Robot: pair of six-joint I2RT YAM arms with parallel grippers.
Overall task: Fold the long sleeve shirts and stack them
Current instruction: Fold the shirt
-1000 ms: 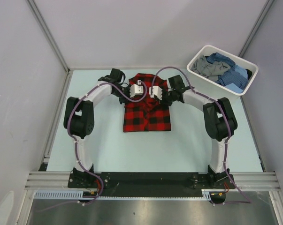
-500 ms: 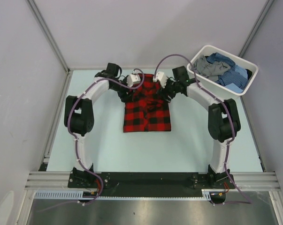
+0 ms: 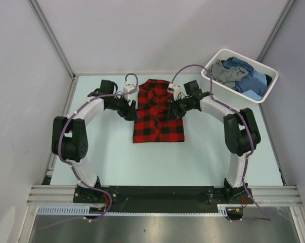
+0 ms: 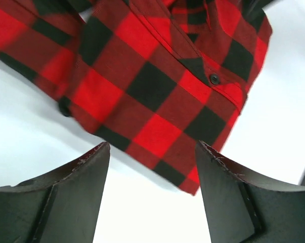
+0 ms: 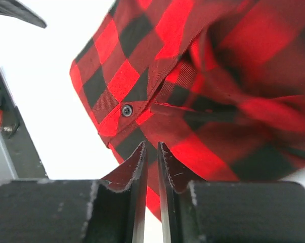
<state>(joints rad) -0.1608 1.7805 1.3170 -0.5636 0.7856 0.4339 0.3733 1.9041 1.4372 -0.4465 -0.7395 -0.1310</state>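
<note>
The red-and-black check shirt lies flat in the middle of the table, folded into a rough upright rectangle. Its near hem is straight and square to me, and its far end is narrower and more rumpled. The check is bold, with big red and black squares and darker blended ones between them. Up close the weave shows fine diagonal lines, and a small black button sits on a folded band of cloth near one corner. On the right half, the folds bunch up into soft ridges instead of lying smooth.

My left gripper is just off the shirt's left edge, low over the bare table. Its fingers are spread wide with nothing between them, and the cloth lies beyond the tips. My right gripper is over the right side of the shirt. Its fingers are drawn nearly together, leaving only a thin slit. I see no cloth inside that slit, and I cannot tell whether the tips touch the fabric behind them.

Well apart, on the far right corner of the table, the white tub holds the other shirts in a loose heap: a grey shirt toward the left and blue check shirts toward the right.
</note>
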